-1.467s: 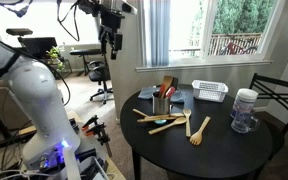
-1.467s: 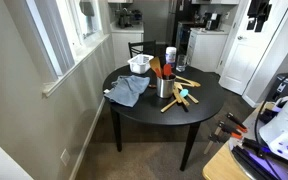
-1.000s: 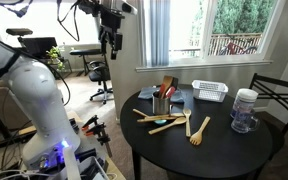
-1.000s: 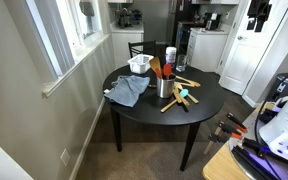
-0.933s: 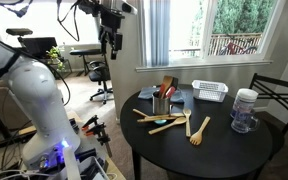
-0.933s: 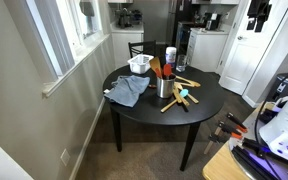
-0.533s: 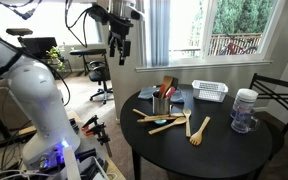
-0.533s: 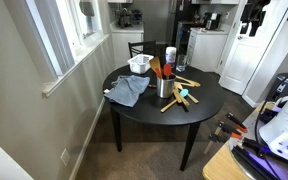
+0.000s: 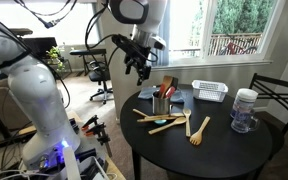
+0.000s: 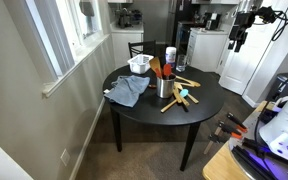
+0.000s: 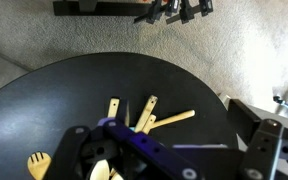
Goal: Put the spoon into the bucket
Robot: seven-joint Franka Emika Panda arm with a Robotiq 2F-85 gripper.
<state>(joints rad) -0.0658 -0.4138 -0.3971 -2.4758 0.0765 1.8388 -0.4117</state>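
Observation:
A small shiny metal bucket [image 9: 160,104] [image 10: 165,88] stands on the round black table [image 9: 216,152], with a few utensils upright in it. Several wooden utensils lie beside it, and one of them is a wooden spoon [image 9: 197,131]. My gripper [image 9: 137,66] [image 10: 237,36] hangs in the air over the table, high above the utensils. In the wrist view the gripper [image 11: 174,152] is open and empty, with its fingers [image 11: 267,150] wide apart. Wooden handles [image 11: 145,112] show on the table below it. The bucket is not visible in that view.
A white slotted basket [image 9: 210,91] [image 10: 139,65] and a clear jar with a white lid [image 9: 244,110] stand on the table. A grey-blue cloth [image 10: 129,91] lies by the table edge. A chair [image 9: 276,95] stands at the table, and the window wall is close behind.
The arm has come down from high up and swung toward the table. The gripper stays open. Nothing on the table has moved.

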